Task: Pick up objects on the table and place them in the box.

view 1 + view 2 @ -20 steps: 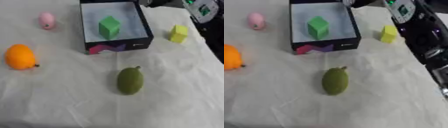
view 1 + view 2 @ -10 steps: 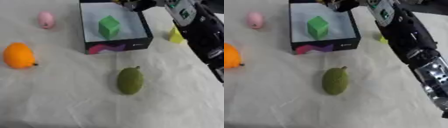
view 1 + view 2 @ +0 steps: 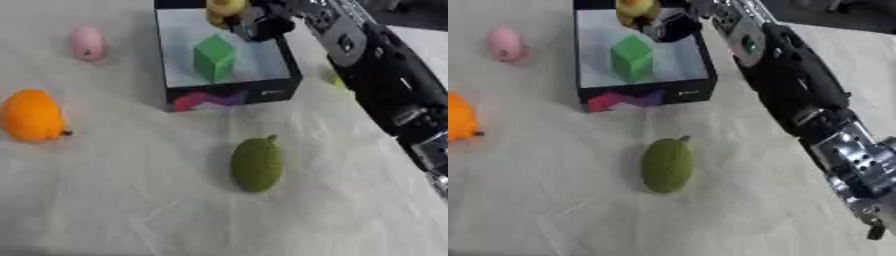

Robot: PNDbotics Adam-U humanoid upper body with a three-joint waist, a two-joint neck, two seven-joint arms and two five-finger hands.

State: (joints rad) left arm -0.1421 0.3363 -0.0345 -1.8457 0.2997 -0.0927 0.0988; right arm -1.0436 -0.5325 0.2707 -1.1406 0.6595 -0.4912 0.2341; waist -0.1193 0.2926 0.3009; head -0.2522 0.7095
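here the right hand (image 3: 258, 22), black with silver parts, reaches in from the right side over the far end of the black box with a pale inner floor (image 3: 284, 75). its fingers are curled around a small yellow object (image 3: 224, 9), which is held above the far edge of the box, not yet on its floor. the long black arm (image 3: 794, 85) crosses the right part of the view, from the lower right corner up to the box.

inside the box stands a green cube (image 3: 213, 57), near the middle of the floor. the front wall of the box shows a pink and purple pattern.

on the white cloth of the worktop (image 3: 114, 200) lie other things. a dull green oval fruit with a short stem (image 3: 256, 164) lies in front of the box, well apart from it. a round orange fruit (image 3: 32, 115) lies at the left edge. a small pink oval object (image 3: 87, 43) lies at the far left, beside the box but not touching it. just right of the box a small bit of yellow-green (image 3: 333, 77) shows behind the arm; what it is i cannot tell.

the left hand shows in no view.
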